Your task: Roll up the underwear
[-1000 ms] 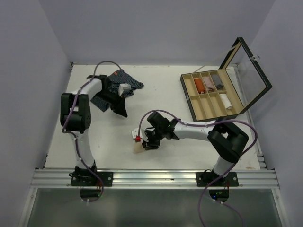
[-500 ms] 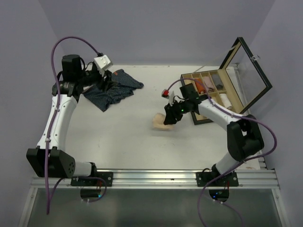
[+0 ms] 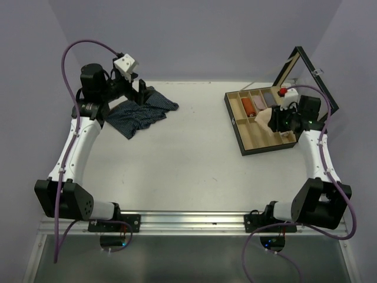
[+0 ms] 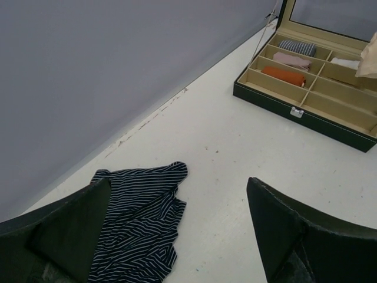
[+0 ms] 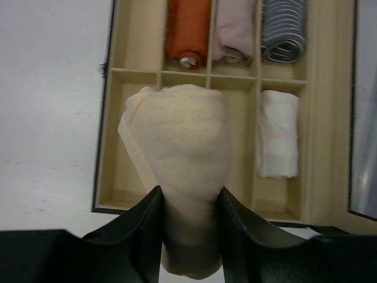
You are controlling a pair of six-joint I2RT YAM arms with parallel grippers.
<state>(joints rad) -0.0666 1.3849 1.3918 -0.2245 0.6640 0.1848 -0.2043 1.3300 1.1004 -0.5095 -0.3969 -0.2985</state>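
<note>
Beige underwear (image 5: 182, 153): rolled, clamped between right gripper (image 5: 191, 206) fingers, carried from mid-table to above wooden box (image 5: 103, 147); stowing looks next. Navy underwear (image 4: 138, 230): rumpled, unrolled, just ahead of left gripper (image 4: 177, 194), whose fingers have just sprung wide, holding nothing. Compartment under roll hidden; roll's lower end cut off.

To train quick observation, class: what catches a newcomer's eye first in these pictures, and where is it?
The right tool grips a rolled beige garment above the open wooden box at right, where four rolls already sit. At far left, a navy striped garment lies crumpled and unrolled, with the left tool open over it.
</note>
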